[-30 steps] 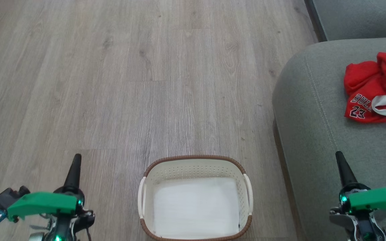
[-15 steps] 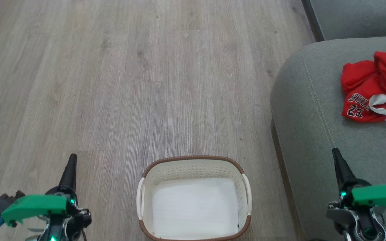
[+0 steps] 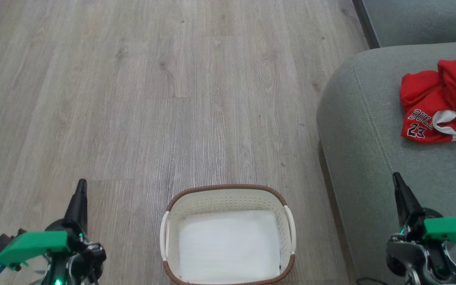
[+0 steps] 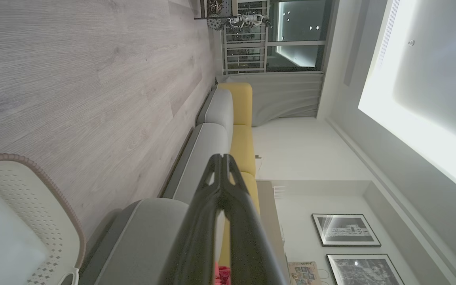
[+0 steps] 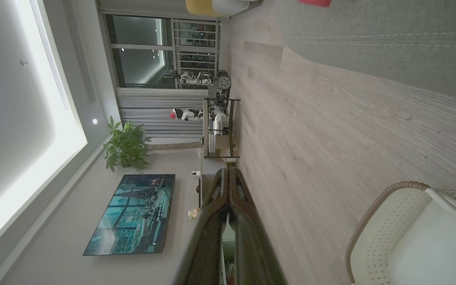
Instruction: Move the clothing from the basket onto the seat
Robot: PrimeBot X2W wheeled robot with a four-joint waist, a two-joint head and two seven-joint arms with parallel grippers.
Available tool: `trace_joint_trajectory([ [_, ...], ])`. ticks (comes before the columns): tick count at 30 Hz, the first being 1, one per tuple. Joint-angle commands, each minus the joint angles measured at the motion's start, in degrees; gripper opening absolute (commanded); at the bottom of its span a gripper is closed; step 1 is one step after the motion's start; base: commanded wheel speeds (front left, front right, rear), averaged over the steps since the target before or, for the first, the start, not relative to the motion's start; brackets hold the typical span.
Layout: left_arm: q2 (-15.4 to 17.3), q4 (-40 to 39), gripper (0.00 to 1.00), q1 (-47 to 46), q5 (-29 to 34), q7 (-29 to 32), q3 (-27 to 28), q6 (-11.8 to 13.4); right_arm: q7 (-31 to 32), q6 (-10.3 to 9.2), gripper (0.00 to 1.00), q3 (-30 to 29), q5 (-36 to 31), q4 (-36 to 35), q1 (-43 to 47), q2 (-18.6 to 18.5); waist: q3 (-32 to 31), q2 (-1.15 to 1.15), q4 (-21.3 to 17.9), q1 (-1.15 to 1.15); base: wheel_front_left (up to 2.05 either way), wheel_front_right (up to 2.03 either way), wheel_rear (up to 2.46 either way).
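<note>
The red clothing [image 3: 445,105], a jersey lettered "BULLS 23" with white trim and more red fabric bunched on it, lies on the grey-green seat [image 3: 370,150] at the right. The cream basket [image 3: 228,197] with a brown rim stands on the floor at bottom centre, with a flat white sheet [image 3: 228,245] on its bottom. My left gripper [image 3: 80,186] is shut at lower left, left of the basket. Over the seat's front part at lower right, my right gripper [image 3: 396,177] is shut and holds nothing. The wrist views show each pair of fingertips pressed together, left gripper [image 4: 222,158] and right gripper [image 5: 228,170].
Wood-look floor [image 3: 172,99] spreads ahead and to the left. A second grey cushion [image 3: 422,19] sits at the top right. The wrist views show a sofa with yellow backs [image 4: 242,130], a wall screen [image 5: 133,213] and a metal rack [image 5: 218,126] far off.
The head camera has drifted slightly, shifting the whole picture. Both grippers have turned a little and stay shut. The clothing and the basket have not moved.
</note>
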Motion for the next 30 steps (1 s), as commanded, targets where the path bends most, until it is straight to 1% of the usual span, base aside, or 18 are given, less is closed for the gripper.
trace_joint_trajectory([
  [1, 0.0, -1.4, 0.00, -3.5, -1.7, 0.6, 2.9, -0.7, 0.9, -0.01, 0.00, 0.8, 1.9, -1.6, -3.8, 0.1, 0.0, 0.00, -0.1, 0.00, 0.00, 0.00, 0.00],
  [30, -0.1, -1.4, 0.00, -3.6, -1.6, 0.7, 3.0, -0.7, 1.2, -0.01, 0.00, 0.5, 1.7, -1.6, -3.8, 0.3, 0.0, 0.00, -0.1, 0.00, 0.00, 0.00, 0.00],
])
